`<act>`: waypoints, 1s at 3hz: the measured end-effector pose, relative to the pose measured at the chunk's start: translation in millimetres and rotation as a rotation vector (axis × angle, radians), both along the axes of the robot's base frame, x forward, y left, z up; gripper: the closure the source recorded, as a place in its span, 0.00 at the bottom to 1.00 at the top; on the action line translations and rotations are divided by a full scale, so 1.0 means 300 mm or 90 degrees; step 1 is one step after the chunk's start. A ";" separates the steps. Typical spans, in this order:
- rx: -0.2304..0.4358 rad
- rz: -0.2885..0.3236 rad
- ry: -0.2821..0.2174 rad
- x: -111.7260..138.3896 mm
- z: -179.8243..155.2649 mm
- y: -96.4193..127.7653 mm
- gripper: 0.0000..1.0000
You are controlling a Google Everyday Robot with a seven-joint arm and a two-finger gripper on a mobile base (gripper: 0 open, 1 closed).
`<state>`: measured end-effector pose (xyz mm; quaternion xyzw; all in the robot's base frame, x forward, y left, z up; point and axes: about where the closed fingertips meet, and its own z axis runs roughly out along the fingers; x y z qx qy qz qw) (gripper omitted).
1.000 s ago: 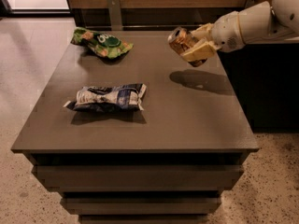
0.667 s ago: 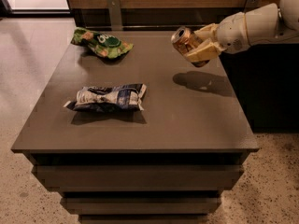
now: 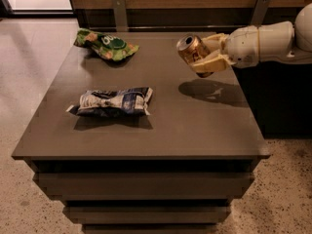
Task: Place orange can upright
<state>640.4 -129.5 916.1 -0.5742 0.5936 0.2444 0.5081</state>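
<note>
Nearest me, toward seven o'clock on the table (image 3: 195, 130), lies a crumpled blue-and-white snack bag (image 3: 111, 103). Further on, around three o'clock, the gripper (image 3: 201, 56) hangs above the table, its fingers (image 3: 210, 66) closed around the orange can (image 3: 189, 50). The can is clear of the surface, its shadow beneath it. Over the last second its silver top has stayed facing up and left, tipping only slightly more upright. It is still tilted, so I reckon more turning and lowering remain. Farthest, at eleven o'clock, sits the green snack bag (image 3: 105, 45).
</note>
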 end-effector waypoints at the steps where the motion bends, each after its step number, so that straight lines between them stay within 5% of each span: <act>1: 0.047 0.011 -0.005 -0.027 -0.014 0.014 1.00; 3: 0.138 0.001 -0.032 -0.054 0.030 -0.043 1.00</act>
